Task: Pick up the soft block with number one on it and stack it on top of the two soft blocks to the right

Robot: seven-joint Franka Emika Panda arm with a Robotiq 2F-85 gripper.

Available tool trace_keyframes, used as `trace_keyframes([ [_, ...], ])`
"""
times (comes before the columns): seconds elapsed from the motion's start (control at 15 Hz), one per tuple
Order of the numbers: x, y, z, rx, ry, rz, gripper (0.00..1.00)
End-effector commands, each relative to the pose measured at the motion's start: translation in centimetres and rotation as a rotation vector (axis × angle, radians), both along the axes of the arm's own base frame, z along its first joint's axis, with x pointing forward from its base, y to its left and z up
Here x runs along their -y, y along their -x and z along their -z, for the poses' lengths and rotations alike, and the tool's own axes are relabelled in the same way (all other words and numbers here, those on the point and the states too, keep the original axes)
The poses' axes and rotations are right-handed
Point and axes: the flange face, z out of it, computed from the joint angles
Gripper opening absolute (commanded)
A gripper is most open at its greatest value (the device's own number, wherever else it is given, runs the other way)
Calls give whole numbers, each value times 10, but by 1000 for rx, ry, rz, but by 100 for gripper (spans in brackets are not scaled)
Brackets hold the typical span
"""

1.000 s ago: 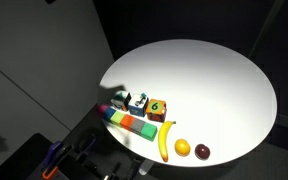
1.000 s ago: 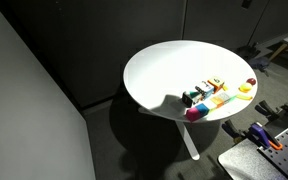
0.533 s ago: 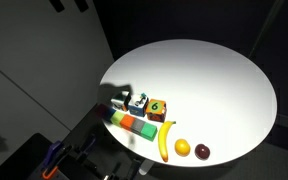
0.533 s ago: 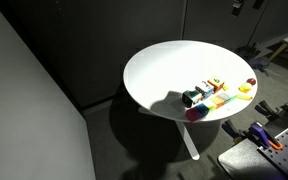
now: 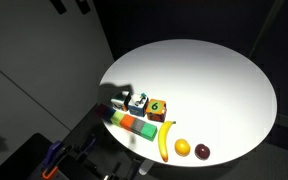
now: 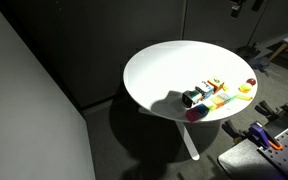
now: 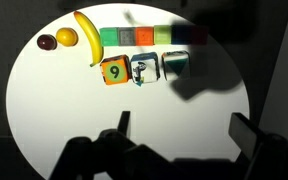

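Three soft blocks stand in a row on the white round table [image 5: 204, 80]. The block with a teal triangle is black and white and lies in shadow at one end; it also shows in the wrist view [image 7: 175, 65] and in an exterior view [image 6: 189, 98]. Beside it stand the mostly white block [image 5: 138, 103] [image 7: 144, 68] with a blue figure and the orange block marked 6 [image 5: 156, 106] [image 7: 114, 70]. My gripper [image 7: 184, 128] is open and empty, high above the table and well apart from the blocks. It barely shows at the top of an exterior view [image 5: 69, 5].
A long bar [image 5: 132, 124] of coloured segments lies next to the row of blocks, towards the table edge. A banana [image 5: 167, 140], an orange [image 5: 182, 148] and a dark round fruit [image 5: 202, 152] lie past the bar's end. Dark floor surrounds the table.
The gripper has come a little further into the top of both exterior views. The blocks and fruit have not moved.
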Motion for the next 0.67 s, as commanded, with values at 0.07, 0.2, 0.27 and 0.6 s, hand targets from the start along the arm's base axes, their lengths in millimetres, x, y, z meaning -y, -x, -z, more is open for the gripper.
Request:
trace_keyframes([
  [0.07,0,0,-1,-1,0,0,100],
  [0.2,1,0,4,-7,-3,3,100],
  [0.27,2,-1,7,-14,-5,5,100],
  [0.6,4,-3,39,-51,-8,1,100],
])
